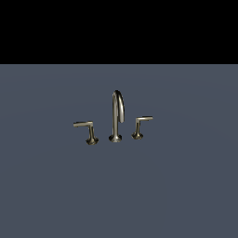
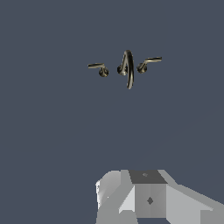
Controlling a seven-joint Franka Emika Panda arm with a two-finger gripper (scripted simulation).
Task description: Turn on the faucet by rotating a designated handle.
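Observation:
The faucet stands on the grey floor: a brass gooseneck spout with a lever on each side. The handle, the smaller lever with the short bar, is on the exterior view's right of the spout. The bigger lever is on the left. In the wrist view the faucet lies far off, with the handle and the bigger lever on either side of it. Only grey blocks of my gripper show in the wrist view, well apart from the faucet. Its fingers cannot be made out. The arm is out of the exterior view.
A flat grey floor spreads around the faucet on all sides. Behind it the exterior view ends in a black background.

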